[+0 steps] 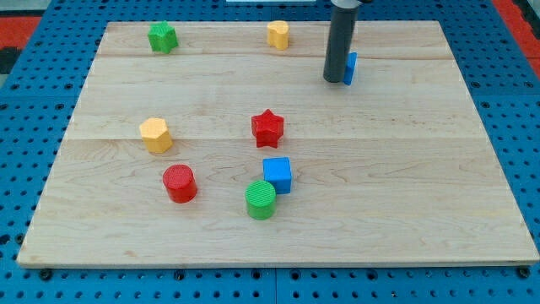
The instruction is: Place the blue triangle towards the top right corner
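My tip [334,80] sits on the wooden board [422,194], near the view's top and a bit right of the middle. The blue triangle [350,68] is right beside it, on the view's right side of the rod. They look like they touch, but the rod hides most of the block, so I can only see a thin blue slice of it (its shape is hard to make out from here).

There is no pincer on this arm at all. It is just a straight dark rod, so nothing is spread or pinching.

The big thing for the next push is this: the triangle lies to the view's right of my tip, and the top right corner is also that way, and a little up. So I think the tip is on the good side to shove from. A push to the right and a bit upward should send the block toward the corner.

The way there looks open. No other block sits between the triangle and that corner. The top edge is close, though, so a push that goes too far up could slide the block off.

The other blocks are well apart from it: a yellow block [278,35] and a green block [163,37] near the top, and a red star [267,127], a blue cube [277,175], a green cylinder [261,199], a red cylinder [179,183] and a second yellow block [156,135] lower down.
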